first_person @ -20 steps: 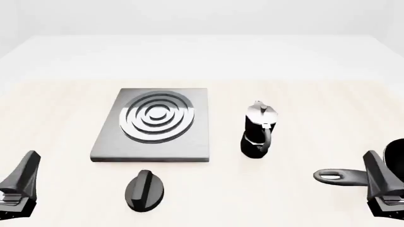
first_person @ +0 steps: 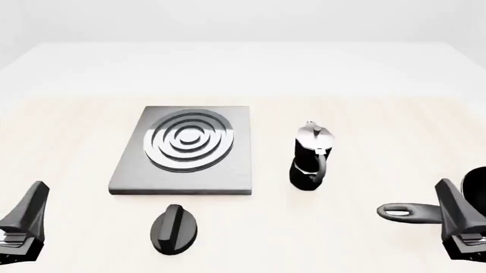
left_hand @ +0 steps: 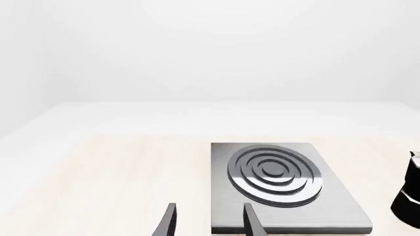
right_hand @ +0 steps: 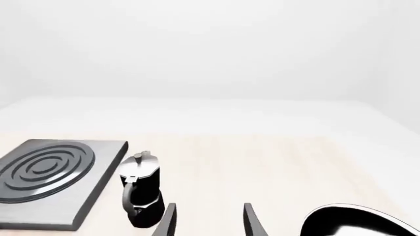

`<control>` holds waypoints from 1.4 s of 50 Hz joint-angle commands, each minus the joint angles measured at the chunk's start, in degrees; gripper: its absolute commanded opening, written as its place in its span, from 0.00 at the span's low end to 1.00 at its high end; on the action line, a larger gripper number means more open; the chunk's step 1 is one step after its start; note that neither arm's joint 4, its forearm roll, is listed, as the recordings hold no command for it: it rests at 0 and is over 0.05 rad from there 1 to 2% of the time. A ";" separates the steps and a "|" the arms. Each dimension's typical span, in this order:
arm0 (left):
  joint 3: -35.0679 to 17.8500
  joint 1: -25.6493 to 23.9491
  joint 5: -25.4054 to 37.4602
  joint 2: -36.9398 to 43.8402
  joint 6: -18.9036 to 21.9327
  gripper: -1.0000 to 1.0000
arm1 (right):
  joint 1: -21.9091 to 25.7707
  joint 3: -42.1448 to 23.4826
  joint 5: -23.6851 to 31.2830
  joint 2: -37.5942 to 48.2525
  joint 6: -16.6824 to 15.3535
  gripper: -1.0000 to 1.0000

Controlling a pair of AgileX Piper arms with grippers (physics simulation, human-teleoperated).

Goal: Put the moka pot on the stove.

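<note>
— Black pot [first_person: 311, 156], still on the bare table [first_person: 365, 125], not on the stove [first_person: 185, 151]. Which arm did you have closer to it?

— The right gripper [right_hand: 208, 221], I judged. In its wrist view the pot [right_hand: 139, 189] stood just ahead of the fingertips and off toward the stove side, upright, with the handle turned back toward me. From the left gripper [left_hand: 208, 221], the stove [left_hand: 288, 189] lay directly ahead, and the pot [left_hand: 412, 191] only showed at the right edge, beside the stove.

— And the jaws?

— Both grippers were parted and held nothing. I could see two dark fingers with table showing between them in each wrist view. In the front view the right gripper [first_person: 459, 227] sat low at the near right corner, the left gripper [first_person: 23, 227] at the near left.

— Anything in the way on the right?

— A pan [first_person: 425, 209] lay right by the right gripper, its long handle pointing across toward the pot's side. The pot was forward and inward of that. A knob [first_person: 174, 227] sat near the front edge of the stove, clear of the line I expected to take.

— So the move?

— As I read it, reach forward and inward with the right arm, take the pot about its narrow waist or handle with the long axis kept vertical, then carry it further inward onto the rings [first_person: 188, 139]. The stove was the pot's neighbour on that side, near but not touching.
</note>
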 commanded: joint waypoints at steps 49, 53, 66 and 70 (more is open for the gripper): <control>0.00 0.00 0.00 0.00 0.00 1.00 | 15.61 -2.78 -21.75 33.72 -1.32 1.00; 0.00 0.00 0.00 0.00 0.00 1.00 | 16.43 -2.74 -24.09 36.50 -1.23 1.00; 0.00 0.00 0.00 0.00 0.00 1.00 | 18.29 -2.65 -32.88 46.43 -0.91 1.00; 0.00 0.00 0.00 0.00 0.00 1.00 | 19.07 -3.03 -34.57 48.86 -0.90 1.00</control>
